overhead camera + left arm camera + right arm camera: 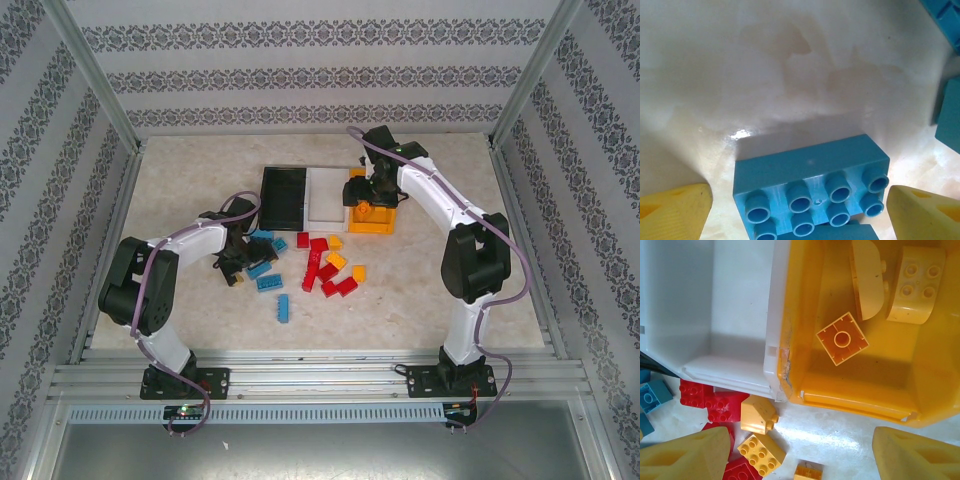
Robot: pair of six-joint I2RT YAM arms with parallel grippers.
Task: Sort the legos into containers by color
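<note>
My left gripper (800,216) is open, low over the table. A light blue lego (810,187), studs toward the camera, lies between its yellow fingertips (672,210) with a gap on each side. In the top view this gripper (232,264) sits at the left end of the loose pile, beside more blue legos (268,268). My right gripper (800,457) is open with nothing held, hanging over the near rim of the orange-yellow container (855,400), which holds three yellow legos (842,338). The white container (715,305) is next to it, and the black container (283,197) is further left.
Red legos (325,270) and yellow legos (337,260) lie scattered in front of the containers. Near my right fingers are three yellow legos (758,414) and red ones (710,400). Patterned walls and metal rails enclose the table (450,300).
</note>
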